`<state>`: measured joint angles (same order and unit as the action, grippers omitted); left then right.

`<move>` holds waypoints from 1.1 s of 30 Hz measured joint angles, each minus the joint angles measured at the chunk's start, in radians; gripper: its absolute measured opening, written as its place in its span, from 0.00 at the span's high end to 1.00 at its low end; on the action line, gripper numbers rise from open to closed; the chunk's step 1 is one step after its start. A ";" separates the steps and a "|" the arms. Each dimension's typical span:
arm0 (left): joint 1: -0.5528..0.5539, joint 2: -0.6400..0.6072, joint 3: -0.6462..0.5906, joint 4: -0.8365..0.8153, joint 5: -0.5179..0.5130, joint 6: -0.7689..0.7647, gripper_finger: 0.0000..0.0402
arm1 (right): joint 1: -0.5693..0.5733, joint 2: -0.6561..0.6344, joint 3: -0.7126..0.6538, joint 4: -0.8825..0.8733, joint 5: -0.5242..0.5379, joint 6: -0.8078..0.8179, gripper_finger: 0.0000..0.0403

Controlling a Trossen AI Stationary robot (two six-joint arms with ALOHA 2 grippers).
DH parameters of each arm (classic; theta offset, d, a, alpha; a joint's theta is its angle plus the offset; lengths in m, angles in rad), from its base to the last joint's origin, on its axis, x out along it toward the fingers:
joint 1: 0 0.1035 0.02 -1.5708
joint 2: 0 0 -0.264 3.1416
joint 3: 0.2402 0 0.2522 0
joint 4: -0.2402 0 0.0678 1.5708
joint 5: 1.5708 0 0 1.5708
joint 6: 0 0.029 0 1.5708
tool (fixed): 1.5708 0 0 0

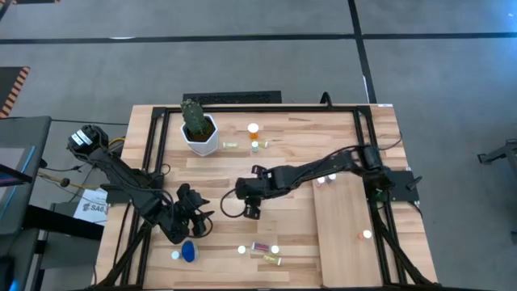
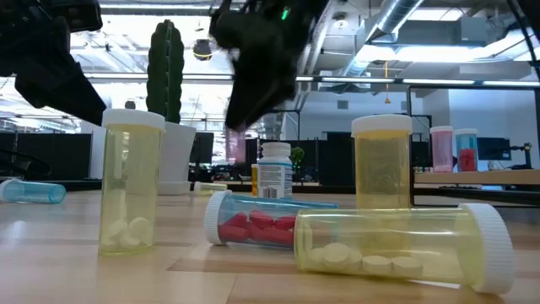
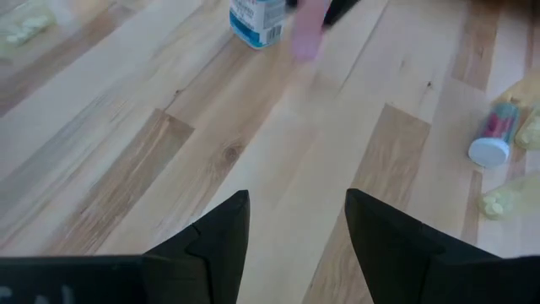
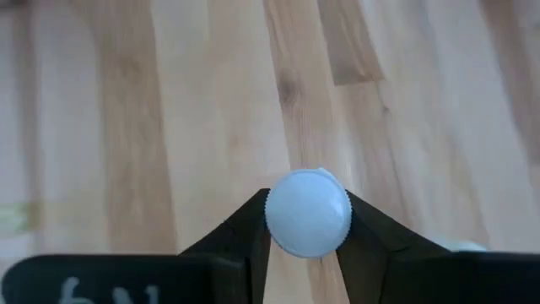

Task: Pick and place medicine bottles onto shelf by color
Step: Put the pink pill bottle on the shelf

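My right gripper (image 4: 308,224) is over the middle of the table (image 1: 249,206), shut on a white-capped medicine bottle (image 4: 308,211). The bottle's body shows pink in the left wrist view (image 3: 308,34). My left gripper (image 3: 295,228) hovers open over bare planks at the front left (image 1: 190,218), with nothing between its fingers. The shelf (image 1: 343,230), a pale panel, lies on the table's right part with three small bottles (image 1: 366,235) (image 1: 323,179) on it. More bottles lie and stand near the front edge (image 1: 261,246). My right gripper pinches the bottle between its two fingers, one on each side of the white cap (image 4: 278,232). The fingers slant down from the table's right. The cap top faces back along the fingers, and the pink body (image 3: 308,34) hangs clear of the table.
A white pot with a cactus (image 1: 199,129) stands at the back left, with an orange bottle (image 1: 253,129) and small vials (image 1: 254,145) beside it. Yellow-green bottles (image 2: 131,181) (image 2: 405,241), a red-pill vial (image 2: 261,224) and a blue cap (image 1: 188,252) are at the front.
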<state>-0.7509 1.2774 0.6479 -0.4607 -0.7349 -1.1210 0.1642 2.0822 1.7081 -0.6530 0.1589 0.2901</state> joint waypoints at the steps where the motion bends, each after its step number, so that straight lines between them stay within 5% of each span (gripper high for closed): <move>1: 0.000 0.000 0.000 0.007 -0.007 0.000 0.54 | 0.005 -0.021 0.001 -0.025 0.000 0.001 0.66; 11: 0.042 0.000 0.000 0.092 -0.040 0.036 0.54 | 0.130 -0.234 -0.122 -0.317 0.055 0.178 0.70; 23: 0.187 0.000 0.000 0.303 -0.006 0.315 0.54 | 0.403 -0.599 -0.540 -0.364 0.050 1.026 0.68; 28: 0.269 -0.001 0.000 0.416 -0.006 0.475 0.54 | 0.565 -0.625 -0.574 -0.368 0.051 1.322 0.68; 33: 0.345 -0.001 0.000 0.533 0.021 0.616 0.54 | 0.702 -0.592 -0.573 -0.348 0.052 1.422 0.68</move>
<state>-0.4064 1.2766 0.6479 0.0724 -0.7135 -0.5051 0.8665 1.4903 1.1348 -1.0013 0.2108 1.7120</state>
